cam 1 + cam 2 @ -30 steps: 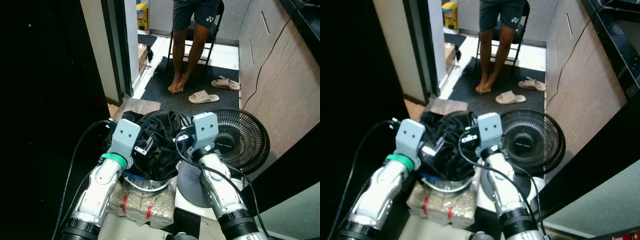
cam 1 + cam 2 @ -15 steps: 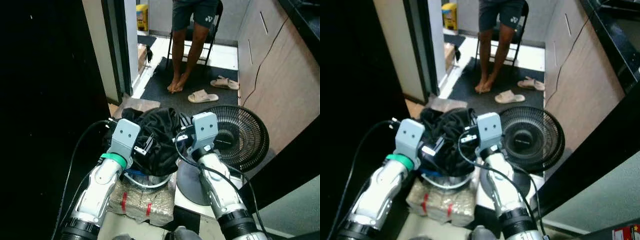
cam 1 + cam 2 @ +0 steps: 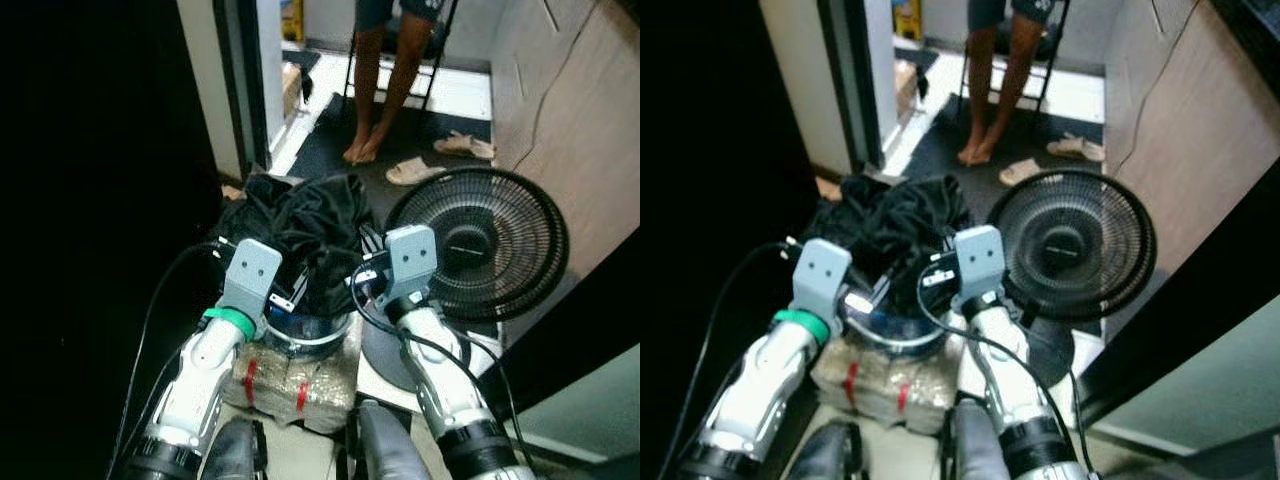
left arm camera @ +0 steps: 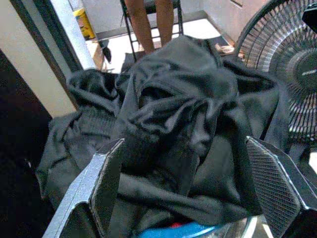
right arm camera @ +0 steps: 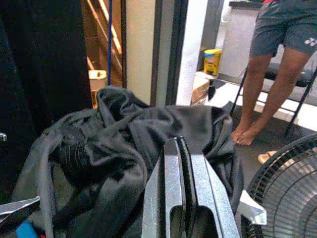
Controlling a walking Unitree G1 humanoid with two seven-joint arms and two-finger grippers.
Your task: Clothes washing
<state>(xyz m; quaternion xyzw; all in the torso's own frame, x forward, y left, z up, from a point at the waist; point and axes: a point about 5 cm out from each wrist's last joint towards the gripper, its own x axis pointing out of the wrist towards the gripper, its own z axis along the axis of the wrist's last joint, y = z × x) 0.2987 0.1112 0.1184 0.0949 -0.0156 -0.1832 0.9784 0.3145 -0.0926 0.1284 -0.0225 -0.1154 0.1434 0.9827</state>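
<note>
A heap of black clothes (image 3: 310, 225) fills a white-rimmed basin (image 3: 312, 340) that stands on a wrapped bundle. My left gripper (image 3: 288, 295) is at the heap's near left side, open, its two fingers spread wide with the dark cloth (image 4: 183, 99) just beyond them. My right gripper (image 3: 364, 276) is at the near right side. Its fingers (image 5: 171, 173) are pressed together, shut with nothing between them, pointing at the clothes (image 5: 119, 144).
A black floor fan (image 3: 475, 240) stands close on the right of the basin. A person's bare legs (image 3: 385, 80) and a folding chair are ahead, with slippers (image 3: 415, 170) on the dark mat. Door frame (image 3: 235, 80) on the left, cabinet wall (image 3: 580, 100) on the right.
The whole view has shifted, so the pile, fan and person now sit higher in the picture and my own legs show at the bottom. Both grippers now sit at the heap's near edge.
</note>
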